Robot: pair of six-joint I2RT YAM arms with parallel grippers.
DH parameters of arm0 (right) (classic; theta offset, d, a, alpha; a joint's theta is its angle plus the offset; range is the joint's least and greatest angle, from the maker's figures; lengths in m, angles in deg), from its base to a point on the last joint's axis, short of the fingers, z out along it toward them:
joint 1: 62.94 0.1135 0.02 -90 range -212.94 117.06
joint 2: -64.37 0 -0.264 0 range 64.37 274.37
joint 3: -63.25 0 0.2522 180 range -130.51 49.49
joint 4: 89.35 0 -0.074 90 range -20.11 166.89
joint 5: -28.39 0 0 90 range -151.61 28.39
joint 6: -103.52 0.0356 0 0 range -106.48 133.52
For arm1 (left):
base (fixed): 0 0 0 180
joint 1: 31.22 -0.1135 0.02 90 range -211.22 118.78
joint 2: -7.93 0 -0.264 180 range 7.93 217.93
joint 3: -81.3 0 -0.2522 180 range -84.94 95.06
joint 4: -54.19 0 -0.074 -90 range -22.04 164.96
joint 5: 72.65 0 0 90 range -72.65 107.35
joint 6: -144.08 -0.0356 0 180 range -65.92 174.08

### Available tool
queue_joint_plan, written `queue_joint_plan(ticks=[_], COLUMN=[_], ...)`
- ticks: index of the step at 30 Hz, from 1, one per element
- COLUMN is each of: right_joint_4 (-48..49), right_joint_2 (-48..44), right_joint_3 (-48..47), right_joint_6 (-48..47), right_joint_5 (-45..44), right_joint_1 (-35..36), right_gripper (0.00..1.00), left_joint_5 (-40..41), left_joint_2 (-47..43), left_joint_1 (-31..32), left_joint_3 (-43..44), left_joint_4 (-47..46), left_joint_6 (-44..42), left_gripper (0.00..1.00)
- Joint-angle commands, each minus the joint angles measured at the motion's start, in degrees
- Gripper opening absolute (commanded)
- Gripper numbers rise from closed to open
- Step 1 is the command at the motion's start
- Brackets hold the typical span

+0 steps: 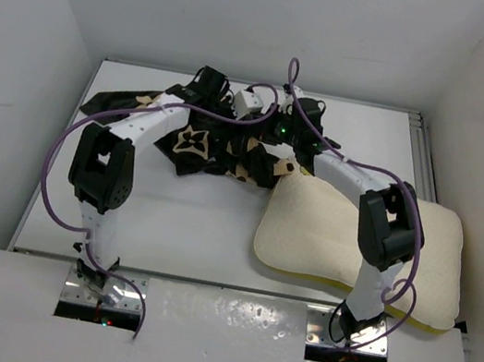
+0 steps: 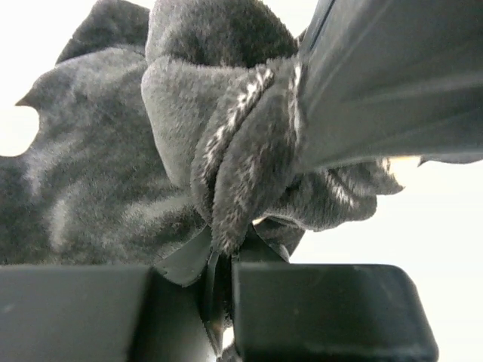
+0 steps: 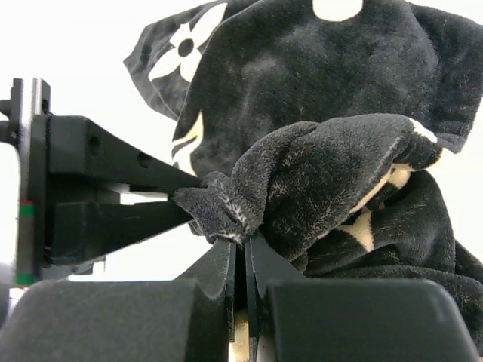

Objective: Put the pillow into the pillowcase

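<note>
The black plush pillowcase [image 1: 194, 143] with tan flowers lies bunched at the back of the table. The cream pillow [image 1: 335, 240] lies to its right, partly under my right arm and overhanging the table's front right edge. My left gripper [image 1: 224, 112] and right gripper [image 1: 268, 129] meet over the pillowcase, close together. In the left wrist view my left gripper [image 2: 226, 253] is shut on a fold of the pillowcase [image 2: 113, 173]. In the right wrist view my right gripper [image 3: 245, 245] is shut on a fold of the pillowcase [image 3: 317, 90], and the left gripper's fingers [image 3: 113, 177] pinch the same bunch.
The white table [image 1: 178, 226] is enclosed by white walls at the left, back and right. Purple cables [image 1: 58, 158] loop off both arms. A white panel [image 1: 213, 345] holds the arm bases in front.
</note>
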Motion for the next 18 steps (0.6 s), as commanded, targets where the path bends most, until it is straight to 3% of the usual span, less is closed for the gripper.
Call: queue_joint_plan(ticks=[1, 9, 11, 12, 13, 14, 15, 18], right_joint_4=[1.29, -7.68, -8.47, -9.00, -9.87, -13.80, -16.45, -26.71], right_joint_2=[-2.27, -0.08, 1.06, 2.55, 3.35, 4.05, 4.67, 2.66], right_joint_3=[-0.43, -7.79, -10.79, -14.37, -16.58, -18.52, -22.97, -24.09], right_joint_6=[-1.31, -4.56, -6.93, -9.02, -10.70, -12.54, -14.74, -23.18], right_joint_5=[1.10, -11.03, -11.48, -10.78, -7.21, -4.82, -2.62, -0.84], right_joint_1=[-0.77, -4.46, -4.55, -4.64, -4.73, -5.16, -6.30, -11.02], right_gripper=[0.00, 0.00, 0.06, 0.19, 0.66, 0.87, 0.99, 0.99], left_joint_5=[-2.24, -3.90, -4.79, -5.49, -5.49, -3.75, -2.69, 0.56], left_joint_2=[-2.32, -6.81, -7.25, -7.34, -7.16, -7.07, -6.81, -3.74], left_joint_1=[-1.52, -3.46, -3.72, -3.81, -3.72, -3.72, -3.72, -3.81], left_joint_3=[3.27, 5.64, 6.60, 6.96, 6.96, 6.79, 6.96, 10.03], left_joint_4=[2.50, 11.12, 11.83, 11.57, 10.87, 7.99, 6.74, 5.50], left_joint_6=[-0.97, -6.78, -5.55, -3.72, -1.87, 0.67, 3.48, 10.26], left_gripper=[0.00, 0.00, 0.00, 0.00, 0.00, 0.00, 0.00, 0.00])
